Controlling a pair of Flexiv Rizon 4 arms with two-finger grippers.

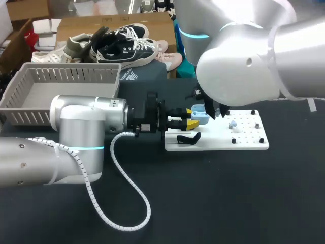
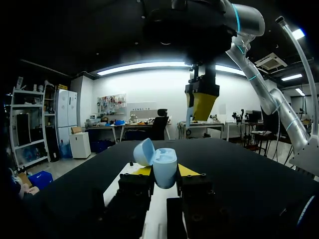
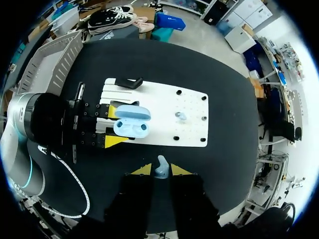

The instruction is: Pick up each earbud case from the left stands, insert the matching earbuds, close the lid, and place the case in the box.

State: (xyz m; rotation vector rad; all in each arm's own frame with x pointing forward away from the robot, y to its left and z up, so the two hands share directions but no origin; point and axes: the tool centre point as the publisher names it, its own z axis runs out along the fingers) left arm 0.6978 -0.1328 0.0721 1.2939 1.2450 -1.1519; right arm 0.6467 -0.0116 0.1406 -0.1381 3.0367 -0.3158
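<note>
My left gripper [image 2: 164, 175] is shut on an open light blue earbud case [image 2: 164, 167], its lid [image 2: 143, 152] tipped back. In the head view the case [image 1: 200, 116] is held just above the left end of the white board [image 1: 218, 138]. My right gripper [image 3: 160, 171] hangs above the case and is shut on a small light blue earbud [image 3: 161, 166]. From the left wrist its yellow tips [image 2: 202, 103] show overhead. A second earbud [image 3: 181, 116] rests on the board. The open case [image 3: 132, 121] shows two empty wells.
A black stand [image 1: 188, 138] lies on the board's near left corner, and small black pegs dot the board. A grey slatted box [image 1: 61, 91] stands at the far left. The left arm's white cable [image 1: 127, 193] loops over the black table.
</note>
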